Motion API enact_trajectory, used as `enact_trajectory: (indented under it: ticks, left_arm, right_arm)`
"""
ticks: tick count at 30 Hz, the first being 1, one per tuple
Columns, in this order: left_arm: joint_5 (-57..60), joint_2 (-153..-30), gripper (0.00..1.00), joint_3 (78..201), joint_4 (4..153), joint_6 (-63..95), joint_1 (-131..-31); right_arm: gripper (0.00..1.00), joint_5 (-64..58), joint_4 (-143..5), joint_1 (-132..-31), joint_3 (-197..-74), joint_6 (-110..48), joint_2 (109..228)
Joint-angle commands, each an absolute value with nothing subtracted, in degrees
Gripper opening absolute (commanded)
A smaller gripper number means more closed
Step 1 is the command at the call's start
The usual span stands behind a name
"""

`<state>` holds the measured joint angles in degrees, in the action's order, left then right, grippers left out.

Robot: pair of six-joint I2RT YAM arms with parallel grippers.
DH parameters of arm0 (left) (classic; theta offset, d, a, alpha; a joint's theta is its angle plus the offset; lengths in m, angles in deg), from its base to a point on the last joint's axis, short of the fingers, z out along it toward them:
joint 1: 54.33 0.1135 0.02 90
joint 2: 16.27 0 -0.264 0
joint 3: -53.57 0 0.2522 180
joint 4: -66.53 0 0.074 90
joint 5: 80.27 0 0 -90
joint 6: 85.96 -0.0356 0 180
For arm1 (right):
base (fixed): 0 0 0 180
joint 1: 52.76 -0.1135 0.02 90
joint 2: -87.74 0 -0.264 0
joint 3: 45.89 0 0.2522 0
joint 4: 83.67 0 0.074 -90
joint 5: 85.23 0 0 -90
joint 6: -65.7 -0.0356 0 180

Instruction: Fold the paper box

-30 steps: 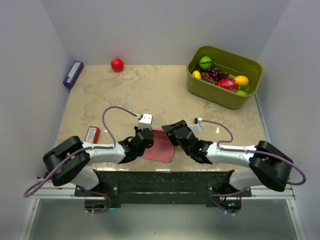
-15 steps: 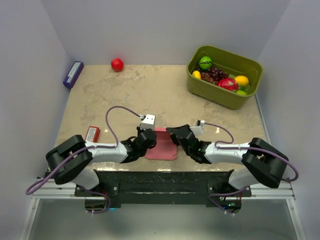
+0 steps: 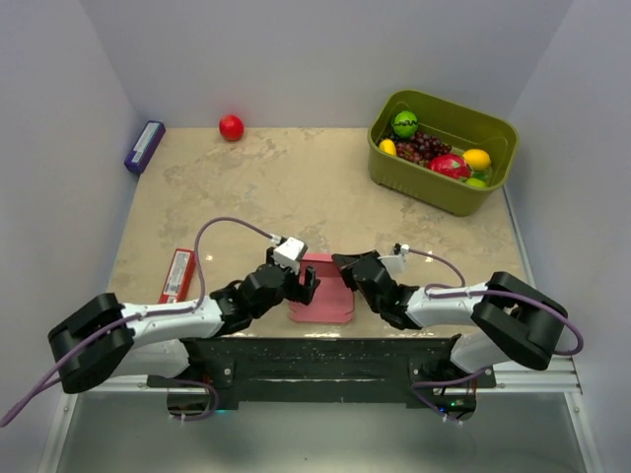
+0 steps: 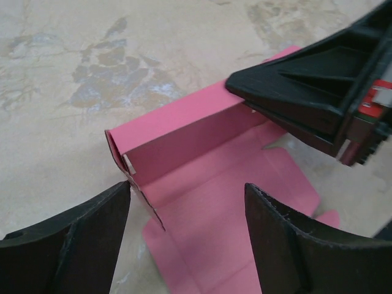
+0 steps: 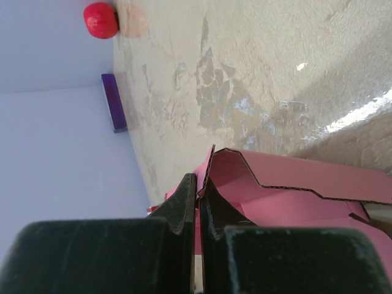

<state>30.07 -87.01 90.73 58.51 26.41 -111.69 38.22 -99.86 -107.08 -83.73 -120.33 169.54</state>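
One paper box (image 3: 321, 302) lies on the worktop (image 3: 296, 187) near its front edge, between two arms, each ending in one tool. The left tool (image 3: 304, 283) stands wide apart and has hold of nothing; the right tool (image 3: 347, 271) is pinched tight on an edge of the paper box. Elsewhere the overhead view counts one red ball (image 3: 231, 127) at the back, one purple block (image 3: 144, 147) by the left wall, one red packet (image 3: 178, 275) near the left arm, and one green basket (image 3: 424, 187) of fruit at the back right, all well apart from the box. Only the left wrist view shows that one long panel of the blank is raised upright along a crease while the rest lies flat, with the right tool's tip at that panel's far end. Only the right wrist view shows its two fingers (image 5: 184, 202) meeting on the thin pink edge, with the ball and the purple block far behind; neither wrist view shows the basket, but the right one shows a bit of the packet.
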Motion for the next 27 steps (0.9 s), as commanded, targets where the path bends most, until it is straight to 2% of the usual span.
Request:
enact_trajectory:
  ticks: [1,5,9,17,22,27]
  left_arm:
    - [17.6,-77.8,0.79,87.7,55.9,24.2,-109.3]
    - [8.3,-68.8,0.79,84.2,55.3,26.4,-101.2]
    - [9.3,-62.9,0.84,82.5,57.7,26.8,-98.0]
    - [12.9,-70.5,0.83,83.7,64.6,32.7,-84.8]
    - [14.4,-71.8,0.83,82.5,60.4,34.0,-83.8]
    - [7.3,-80.6,0.80,83.5,57.6,31.1,-83.7]
  right_arm:
    - [0.00,41.6,-101.0,-107.2,-80.4,-117.6,171.0]
    - [0.00,41.6,-104.3,-107.3,-78.6,-116.6,171.3]
    - [0.00,41.9,-105.0,-107.2,-78.2,-115.7,170.9]
    - [0.00,41.8,-106.4,-107.3,-77.3,-114.7,169.3]
    - [0.00,41.6,-106.9,-107.3,-77.2,-113.8,168.8]
    - [0.00,41.9,-106.8,-107.2,-77.1,-113.7,168.2]
